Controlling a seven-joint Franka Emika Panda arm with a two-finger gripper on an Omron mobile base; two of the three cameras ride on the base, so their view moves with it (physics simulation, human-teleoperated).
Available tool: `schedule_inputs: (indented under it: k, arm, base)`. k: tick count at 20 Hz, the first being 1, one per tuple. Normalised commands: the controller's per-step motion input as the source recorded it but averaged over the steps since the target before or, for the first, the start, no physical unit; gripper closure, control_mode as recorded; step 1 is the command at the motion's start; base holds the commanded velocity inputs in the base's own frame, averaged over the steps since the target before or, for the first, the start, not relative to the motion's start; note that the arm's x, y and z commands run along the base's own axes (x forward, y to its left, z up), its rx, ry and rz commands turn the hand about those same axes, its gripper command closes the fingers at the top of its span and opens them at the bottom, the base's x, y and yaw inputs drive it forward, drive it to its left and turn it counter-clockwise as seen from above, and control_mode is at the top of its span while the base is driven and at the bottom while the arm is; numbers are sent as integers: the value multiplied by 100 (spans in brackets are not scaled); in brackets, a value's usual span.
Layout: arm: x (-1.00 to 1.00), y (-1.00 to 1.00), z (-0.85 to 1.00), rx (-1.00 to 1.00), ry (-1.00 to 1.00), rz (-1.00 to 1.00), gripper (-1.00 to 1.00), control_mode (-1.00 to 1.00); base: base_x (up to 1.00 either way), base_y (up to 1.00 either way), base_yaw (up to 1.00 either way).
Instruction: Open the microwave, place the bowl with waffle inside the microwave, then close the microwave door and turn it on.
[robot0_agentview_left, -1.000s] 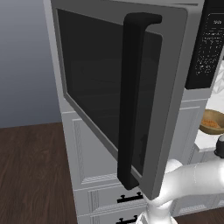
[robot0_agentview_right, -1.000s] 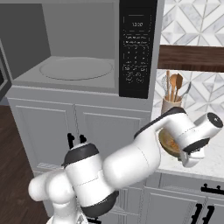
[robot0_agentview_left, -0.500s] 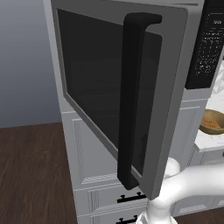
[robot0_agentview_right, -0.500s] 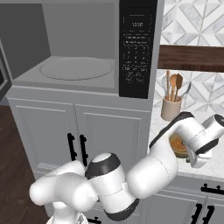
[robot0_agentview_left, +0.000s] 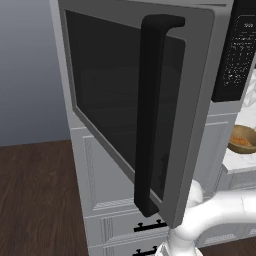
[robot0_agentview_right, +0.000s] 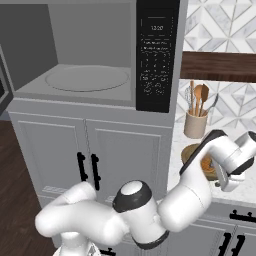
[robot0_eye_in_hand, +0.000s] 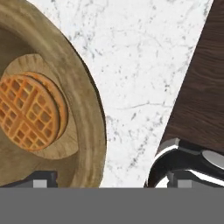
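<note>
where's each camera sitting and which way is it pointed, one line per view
Left base view: behind the arm on its left, facing the open microwave door; white arm at lower right.
Right base view: behind on the right, facing the microwave cavity and keypad; the arm reaches right to the counter.
Hand view: on the hand, looking down at the bowl rim and waffle, open gripper over the rim.
Shared: bowl and waffle appear in all three.

The arm hides much of the bowl (robot0_agentview_right: 196, 155) in the right base view, the hand view's left edge crops the waffle (robot0_eye_in_hand: 27, 112), and the keypad (robot0_agentview_right: 157, 62) markings are too small to read.
</note>
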Motion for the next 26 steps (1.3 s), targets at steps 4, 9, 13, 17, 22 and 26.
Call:
schedule_inputs:
  k: [4, 9, 13, 17, 22, 26]
  arm:
    - [25, 0, -22, 0, 0, 0, -100, -100]
    - [26, -2, -31, 0, 1, 0, -100, -100]
    - [28, -2, -37, 0, 2, 0, -100, -100]
    - [8, -1, -6, 0, 1, 0, 100, -100]
    - [-2, 0, 0, 0, 0, 0, 100, -100]
    - [-34, 0, 0, 0, 0, 0, 100, -100]
  base:
    - [0, 0, 0]
    - [0, 0, 0]
    - [0, 0, 0]
    - [0, 0, 0]
    - [0, 0, 0]
    - [0, 0, 0]
